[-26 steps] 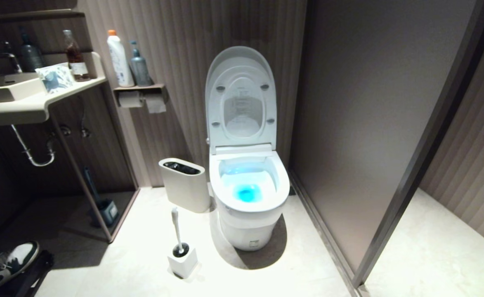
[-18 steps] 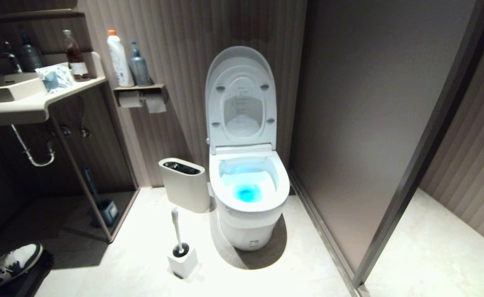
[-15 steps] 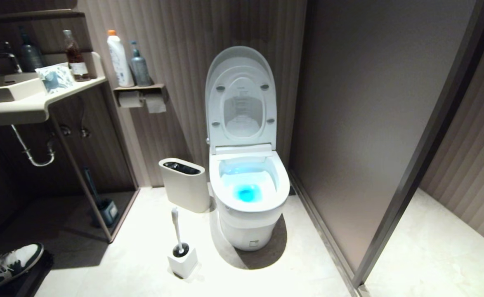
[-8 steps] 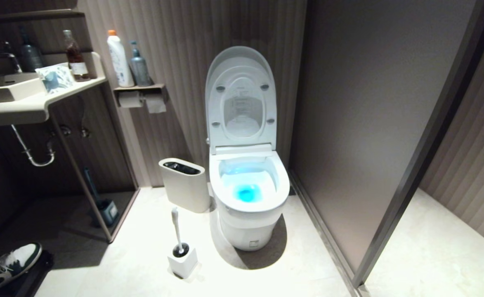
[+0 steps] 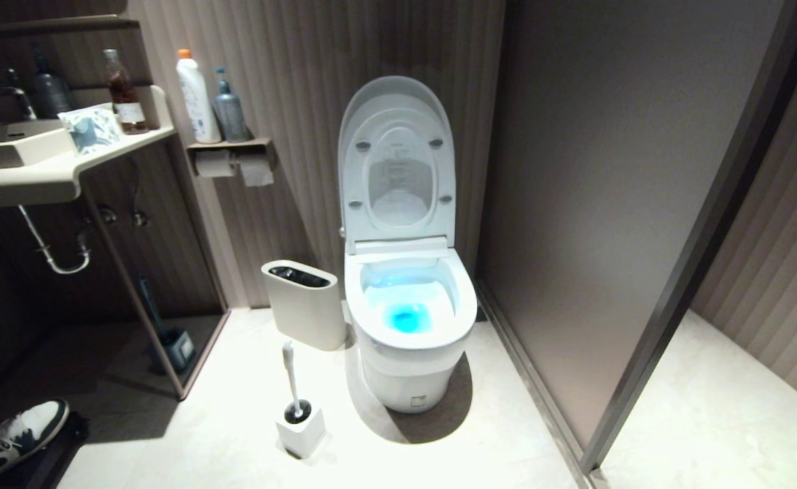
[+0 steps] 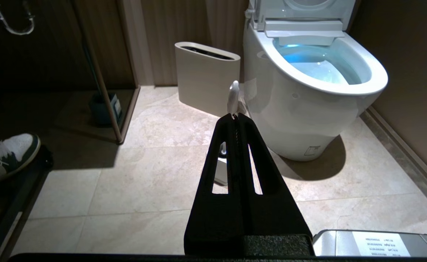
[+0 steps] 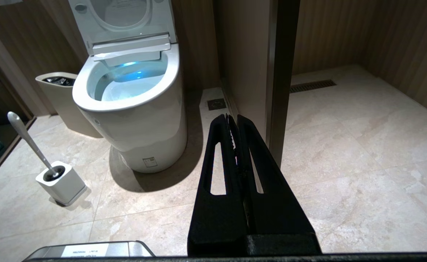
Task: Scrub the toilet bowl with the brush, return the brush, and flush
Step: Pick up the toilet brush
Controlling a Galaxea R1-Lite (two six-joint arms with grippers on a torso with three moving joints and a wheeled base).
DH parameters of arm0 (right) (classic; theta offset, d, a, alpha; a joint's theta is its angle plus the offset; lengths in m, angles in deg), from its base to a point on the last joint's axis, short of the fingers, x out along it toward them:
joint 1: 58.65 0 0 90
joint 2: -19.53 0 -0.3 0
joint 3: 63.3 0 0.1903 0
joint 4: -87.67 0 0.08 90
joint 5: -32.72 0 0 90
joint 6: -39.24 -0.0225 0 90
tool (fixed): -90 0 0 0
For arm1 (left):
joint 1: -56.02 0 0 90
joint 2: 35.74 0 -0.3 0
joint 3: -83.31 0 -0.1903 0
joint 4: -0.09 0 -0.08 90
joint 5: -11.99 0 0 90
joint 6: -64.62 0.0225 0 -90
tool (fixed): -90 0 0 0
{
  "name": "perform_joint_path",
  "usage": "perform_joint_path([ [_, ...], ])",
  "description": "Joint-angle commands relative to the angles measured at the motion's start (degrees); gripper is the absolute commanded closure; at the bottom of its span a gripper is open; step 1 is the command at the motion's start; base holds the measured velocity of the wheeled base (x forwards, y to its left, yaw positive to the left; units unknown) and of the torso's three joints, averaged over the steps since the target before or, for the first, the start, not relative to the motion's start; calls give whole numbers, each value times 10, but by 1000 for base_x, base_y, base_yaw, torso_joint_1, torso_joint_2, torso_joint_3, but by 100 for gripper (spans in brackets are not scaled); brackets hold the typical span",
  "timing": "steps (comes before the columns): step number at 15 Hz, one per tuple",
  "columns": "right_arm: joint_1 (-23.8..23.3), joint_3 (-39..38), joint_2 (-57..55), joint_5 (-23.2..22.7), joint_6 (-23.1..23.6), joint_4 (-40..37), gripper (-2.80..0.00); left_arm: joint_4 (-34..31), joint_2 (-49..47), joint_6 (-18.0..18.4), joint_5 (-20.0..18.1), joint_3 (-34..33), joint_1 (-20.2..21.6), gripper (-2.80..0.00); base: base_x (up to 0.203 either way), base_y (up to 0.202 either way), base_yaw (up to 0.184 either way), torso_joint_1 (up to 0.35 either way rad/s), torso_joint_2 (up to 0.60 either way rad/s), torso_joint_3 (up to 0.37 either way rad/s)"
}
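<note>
The brush [image 5: 291, 377] stands tilted in its square white holder [image 5: 301, 429] on the tiled floor [image 5: 439, 462], just in front of the toilet bowl [image 5: 412, 339] and to its left, near the waste bin [image 5: 306, 305]. The bowl's lid [image 5: 396, 159] is up, blue light glowing inside. The left gripper [image 6: 236, 117] hangs well short of the brush, fingers pressed together on nothing; the right gripper [image 7: 231, 118], also pressed together and empty, points toward the partition [image 7: 271, 72]. A sneaker [image 5: 14, 431] rests at far left.
</note>
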Motion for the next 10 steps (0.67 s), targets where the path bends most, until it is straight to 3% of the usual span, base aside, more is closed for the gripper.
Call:
perform_joint_path([
  [1,0,0,0,0,0,1,0,3,0,-1,1,-1,0,0,0,0,0,0,0,0],
  [10,0,0,0,0,0,0,0,10,0,-1,0,-3,0,0,0,0,0,0,1,-11],
])
